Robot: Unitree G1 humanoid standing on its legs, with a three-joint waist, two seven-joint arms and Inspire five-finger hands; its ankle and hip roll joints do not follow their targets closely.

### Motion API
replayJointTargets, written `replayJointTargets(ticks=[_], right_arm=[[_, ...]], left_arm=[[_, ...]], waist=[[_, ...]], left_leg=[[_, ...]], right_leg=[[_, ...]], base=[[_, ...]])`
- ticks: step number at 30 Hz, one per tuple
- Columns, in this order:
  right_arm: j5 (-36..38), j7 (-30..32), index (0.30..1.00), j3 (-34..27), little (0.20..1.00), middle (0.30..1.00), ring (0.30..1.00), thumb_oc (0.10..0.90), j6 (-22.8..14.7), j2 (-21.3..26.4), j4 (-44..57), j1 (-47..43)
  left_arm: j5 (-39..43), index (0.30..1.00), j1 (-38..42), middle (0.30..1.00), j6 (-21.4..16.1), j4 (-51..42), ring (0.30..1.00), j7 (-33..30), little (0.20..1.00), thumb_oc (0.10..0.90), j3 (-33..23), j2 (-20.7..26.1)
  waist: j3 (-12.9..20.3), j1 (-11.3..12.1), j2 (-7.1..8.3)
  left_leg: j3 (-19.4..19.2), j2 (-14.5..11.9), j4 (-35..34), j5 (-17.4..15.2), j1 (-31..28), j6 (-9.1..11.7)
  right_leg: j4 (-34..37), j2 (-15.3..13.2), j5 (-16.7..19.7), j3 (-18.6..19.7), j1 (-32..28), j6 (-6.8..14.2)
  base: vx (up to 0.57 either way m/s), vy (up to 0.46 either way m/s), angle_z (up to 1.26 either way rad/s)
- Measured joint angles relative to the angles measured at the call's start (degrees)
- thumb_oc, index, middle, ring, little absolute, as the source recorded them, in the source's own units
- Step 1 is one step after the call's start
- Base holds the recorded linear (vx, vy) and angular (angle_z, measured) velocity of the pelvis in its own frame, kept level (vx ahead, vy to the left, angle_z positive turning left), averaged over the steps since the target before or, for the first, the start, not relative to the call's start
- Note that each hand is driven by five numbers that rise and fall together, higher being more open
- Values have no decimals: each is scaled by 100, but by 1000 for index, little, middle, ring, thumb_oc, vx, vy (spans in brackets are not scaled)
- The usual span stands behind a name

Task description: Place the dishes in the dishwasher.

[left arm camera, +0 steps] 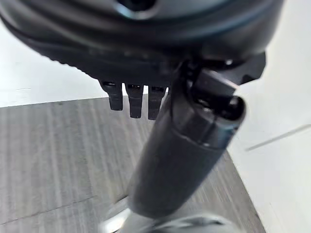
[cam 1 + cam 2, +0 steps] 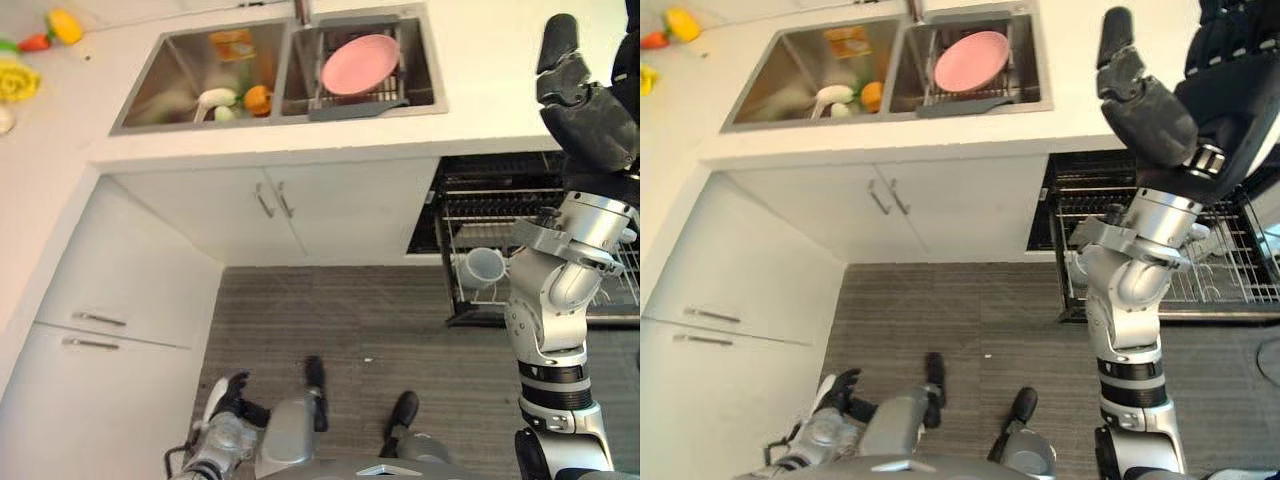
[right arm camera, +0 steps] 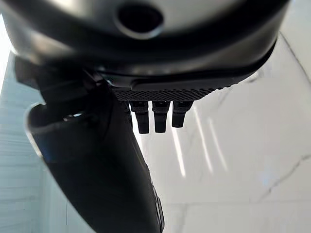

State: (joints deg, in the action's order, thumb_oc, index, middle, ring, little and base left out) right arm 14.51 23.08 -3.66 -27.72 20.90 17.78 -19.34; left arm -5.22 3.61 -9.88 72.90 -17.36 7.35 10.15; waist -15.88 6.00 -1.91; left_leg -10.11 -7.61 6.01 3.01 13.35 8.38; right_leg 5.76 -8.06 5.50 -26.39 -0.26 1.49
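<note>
Barely started: pink plate [image 2: 360, 64] sat in the sink rack [image 2: 395, 92], well left of the raised right hand [image 2: 1160, 110], fingers straight, empty. Mug [image 2: 484, 266] already in dishwasher rack [image 2: 470, 235] below it. Left hand [image 2: 228, 400] hung low, relaxed.

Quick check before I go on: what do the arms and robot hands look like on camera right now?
Both arms are silver-grey metal with rounded joint housings and black bands at the joints; the right arm shows this best. The right robot hand is dark, blocky and matte, with a thick thumb and a ribbed palm edge visible in the right wrist view. The left robot hand is dark too, with a white cover on its back.
</note>
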Motion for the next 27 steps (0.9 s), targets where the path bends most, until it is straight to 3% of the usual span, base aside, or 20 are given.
replayJointTargets(ticks=[2,4,5,6,8,9,10,11,12,13,14,15,18,21,22,23,24,25,26,27], right_arm=[[-282,2,900,3,900,900,900,800,7,27,44,-6],[-458,3,900,-41,900,900,900,800,34,89,119,14],[-584,-15,900,-164,900,900,900,800,40,99,159,101],[-584,-15,900,-164,900,900,900,800,40,99,159,101],[-683,0,900,-264,900,900,900,800,106,45,252,339],[-788,49,900,-212,900,900,900,800,177,-101,388,484],[-788,49,900,-212,900,900,900,800,177,-101,388,484],[-933,-14,900,-161,900,900,900,800,172,-88,578,494],[-1015,-50,900,-162,900,900,900,800,172,-62,644,493],[-1015,-50,900,-162,900,900,900,800,172,-62,644,493],[-1067,-46,900,-182,900,900,900,800,172,-24,679,479],[-1119,2,900,-265,900,900,900,800,175,85,686,476],[-1272,-28,900,-525,900,900,900,800,172,225,711,474],[-1253,-32,900,-607,900,900,900,800,85,194,735,404],[-1202,-30,900,-607,900,900,900,800,78,200,726,390],[-1183,-31,900,-613,900,900,900,800,78,232,690,328],[-1155,-28,900,-619,900,900,900,800,75,256,653,234],[-1168,25,900,-625,900,900,900,800,72,277,611,107],[-1176,142,900,-622,900,900,900,800,69,311,539,-80],[-1162,203,900,-588,900,900,900,800,84,425,484,-153]], left_arm=[[10,900,-312,900,156,145,900,2,900,800,155,-55],[-20,900,-410,900,227,146,900,105,900,800,172,45],[-108,900,-389,900,247,146,900,113,900,800,263,123],[-108,900,-389,900,247,146,900,113,900,800,263,123],[-229,900,-206,900,243,216,900,142,900,800,383,98],[-251,900,-150,900,216,56,900,105,900,800,753,105],[-251,900,-150,900,216,56,900,105,900,800,753,105],[-430,900,55,900,231,-20,900,103,900,800,974,256],[-458,900,134,900,234,-7,900,123,900,800,959,294],[-458,900,134,900,234,-7,900,123,900,800,959,294],[-457,900,233,900,235,-2,900,151,900,800,906,332],[-457,900,192,900,111,-101,900,155,900,800,911,323],[-517,900,26,900,51,-311,900,151,900,800,1043,247],[-659,900,-123,900,65,-387,900,154,900,800,962,274],[-656,900,-144,900,67,-399,900,173,900,800,895,302],[-655,900,-92,900,57,-430,900,163,900,800,812,381],[-638,900,-114,900,42,-554,900,149,900,800,774,382],[-638,900,-108,900,30,-628,900,120,900,800,833,404],[-614,900,-107,900,43,-617,900,135,900,800,962,423],[-599,900,-114,900,39,-607,900,172,900,800,993,413]], waist=[[4,-29,-9],[-68,-14,146],[-62,-24,280],[-62,-24,280],[-55,-196,171],[34,-394,44],[34,-394,44],[66,-702,68],[84,-815,143],[84,-815,143],[131,-903,262],[215,-947,432],[370,-876,385],[527,-746,355],[508,-656,475],[478,-490,608],[466,-383,612],[446,-245,556],[406,-205,489],[406,-223,387]], left_leg=[[215,15,-491,37,-452,-53],[294,226,-941,433,-776,-574],[279,461,-992,395,-835,-716],[279,461,-992,395,-835,-716],[359,696,-897,154,-1018,-1087],[479,819,-971,73,-1281,-1451],[479,819,-971,73,-1281,-1451],[724,868,-1074,96,-1297,-1452],[766,923,-1099,123,-1306,-1323],[766,923,-1099,123,-1306,-1323],[759,1033,-1103,100,-1357,-1304],[769,1242,-1102,-33,-1633,-1366],[739,1297,-1099,-319,-1938,-1411],[689,1289,-671,-600,-1967,-987],[650,1374,163,-836,-1643,-803],[600,1484,1785,-989,-926,-660],[723,1425,2741,-1116,-313,-599],[848,1383,2715,-1358,-18,-653],[803,1246,2035,-1420,124,-724],[800,1108,1518,-1228,208,-856]], right_leg=[[-2,7,9,53,-61,150],[-52,-132,39,140,-90,308],[-180,-345,23,107,-104,407],[-180,-345,23,107,-104,407],[-1659,-912,-243,215,146,582],[-3241,-1174,-417,744,804,638],[-3241,-1174,-417,744,804,638],[-3285,-224,-1066,2040,1388,879],[-2981,151,-1185,2404,1567,804],[-2981,151,-1185,2404,1567,804],[-2408,456,-1144,2381,1616,665],[-1878,555,-799,1744,1541,250],[-1877,504,-580,1291,1328,255],[-1391,576,-488,1255,802,-169],[-1218,572,-590,1255,574,-487],[-909,454,-558,1326,320,-524],[-820,465,-584,1412,217,-558],[-795,518,-645,1528,133,-548],[-687,608,-668,1547,-26,-535],[-682,712,-700,1542,-138,-454]], base=[[188,239,-12],[242,257,-17],[174,198,5],[178,179,28],[238,198,63],[229,155,62],[302,59,69],[190,-46,53],[190,-46,53],[61,-29,28],[77,-1,25],[290,-75,27],[198,-96,-2],[91,-149,-18],[115,-54,-16],[200,-2,-27],[244,36,-46],[225,54,-48],[168,68,-33],[123,98,-30]])
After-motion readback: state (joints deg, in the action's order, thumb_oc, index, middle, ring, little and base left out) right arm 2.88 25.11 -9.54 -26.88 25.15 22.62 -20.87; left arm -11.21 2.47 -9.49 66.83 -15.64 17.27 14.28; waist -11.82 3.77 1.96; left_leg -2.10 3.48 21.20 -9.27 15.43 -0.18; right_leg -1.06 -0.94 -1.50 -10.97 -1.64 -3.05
